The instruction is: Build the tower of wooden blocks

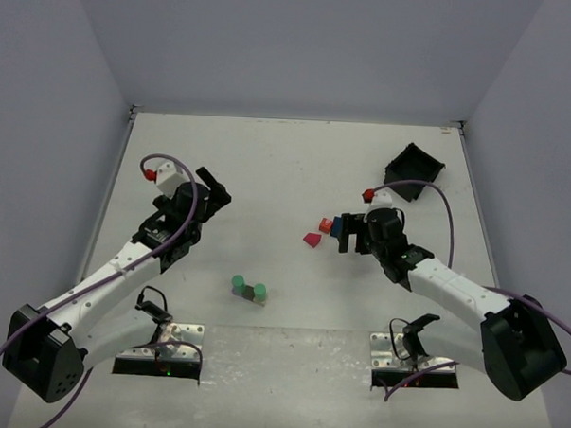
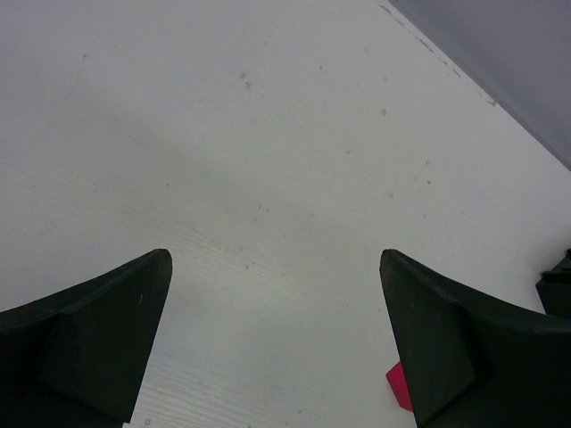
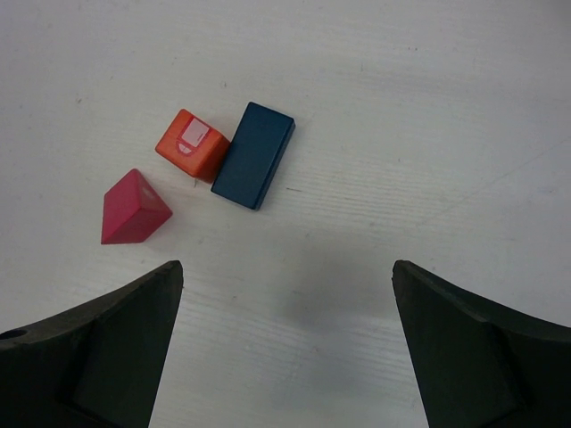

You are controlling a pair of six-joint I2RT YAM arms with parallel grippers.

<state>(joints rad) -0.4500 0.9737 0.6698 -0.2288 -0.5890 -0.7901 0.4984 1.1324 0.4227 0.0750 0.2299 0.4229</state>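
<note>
Black right gripper (image 3: pixel 285 267) hangs spread wide near the blue block (image 3: pixel 254 154); left gripper (image 2: pixel 275 254), outstretched, gapes empty.

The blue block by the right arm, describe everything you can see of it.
The blue block is a dark rectangular brick, apparently painted wood, lying flat on the white table. One long side rests against an orange block; a pink wedge lies apart. Nothing grips it; the open right end effector hovers nearby.

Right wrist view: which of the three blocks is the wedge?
The magenta block, alone at left. The orange block and blue block are boxy and touch.
</note>
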